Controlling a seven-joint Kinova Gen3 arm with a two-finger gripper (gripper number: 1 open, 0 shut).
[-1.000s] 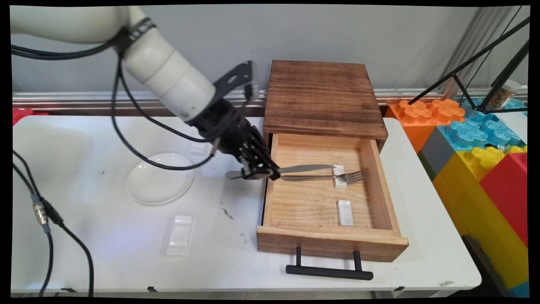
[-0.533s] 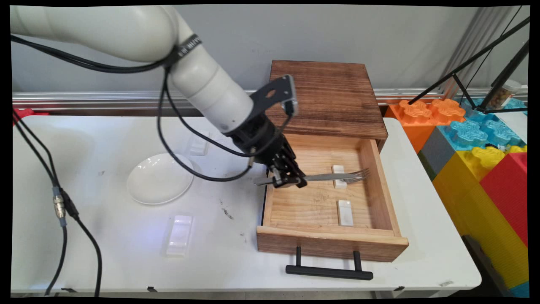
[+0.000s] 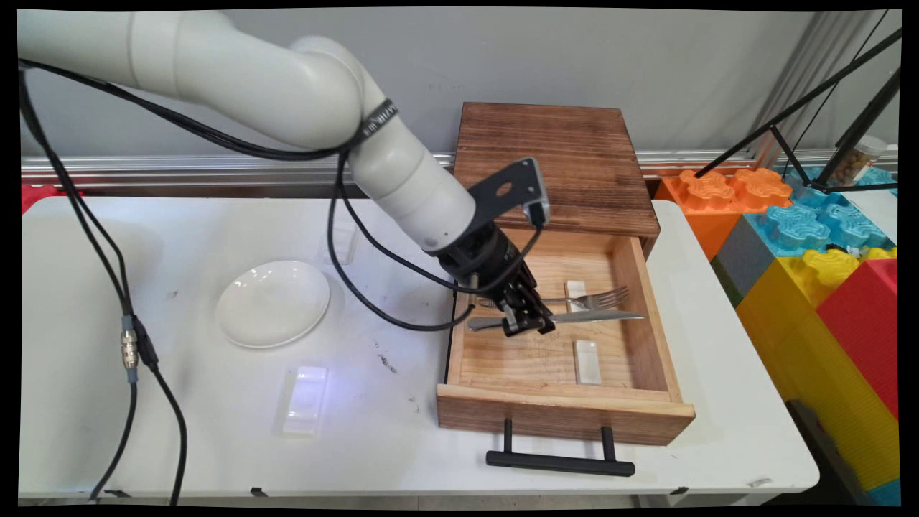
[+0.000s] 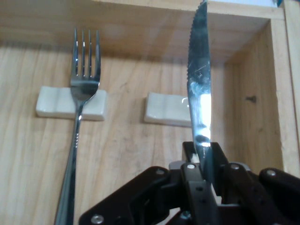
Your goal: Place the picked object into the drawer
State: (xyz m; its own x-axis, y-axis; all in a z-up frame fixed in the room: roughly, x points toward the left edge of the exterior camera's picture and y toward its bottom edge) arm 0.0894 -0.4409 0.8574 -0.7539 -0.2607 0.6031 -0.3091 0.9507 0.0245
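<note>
Fingers (image 3: 529, 324) clamp a knife (image 3: 596, 316) above the open drawer (image 3: 563, 402), blade pointing toward 3 o'clock. Just beyond, toward 12 o'clock, a fork (image 3: 596, 299) lies on a white rest (image 3: 574, 288). A second rest (image 3: 587, 361) lies at 5 o'clock. On the surface (image 3: 215, 424) at 9 o'clock sits a plate (image 3: 273, 303).

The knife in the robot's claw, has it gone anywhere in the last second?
Yes. The knife travelled rightward from the drawer's left wall to over its inside, nearer than the fork.

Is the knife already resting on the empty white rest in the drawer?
No: the knife is clamped in the jaws, held above the empty rest.
</note>
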